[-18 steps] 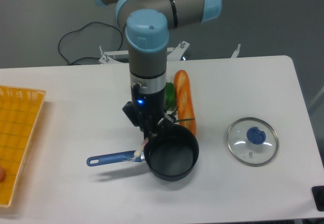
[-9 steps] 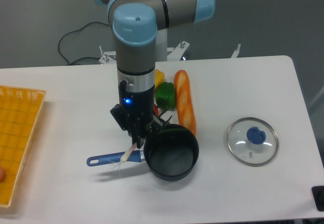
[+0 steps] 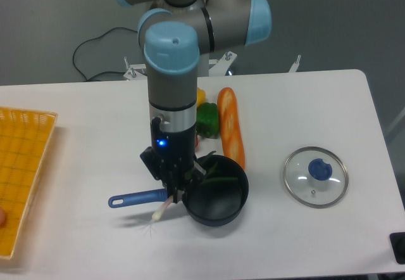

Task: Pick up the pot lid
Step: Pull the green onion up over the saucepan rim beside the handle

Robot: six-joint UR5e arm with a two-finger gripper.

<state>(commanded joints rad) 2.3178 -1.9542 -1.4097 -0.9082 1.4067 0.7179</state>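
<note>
- Glass with a metal rim, the pot lid lies on the right part of the desk, blue knob upward, in full view and well apart from the gripper.
- The gripper is clamped on a spring onion, pale rooted end slanting down to the left, green leaves over the black pot; the grip itself is partly masked by the dark fingers.
- The blue handle sticks out left of the pot, its inner end hard to make out near the fingertips.
- Behind the pot, a long orange-brown item has its near end hidden by the rim.
- A green pepper and something yellow are partly covered by the arm, which is itself cut off at the top.
- The yellow basket is cropped at the left edge, a black object at the right.
</note>
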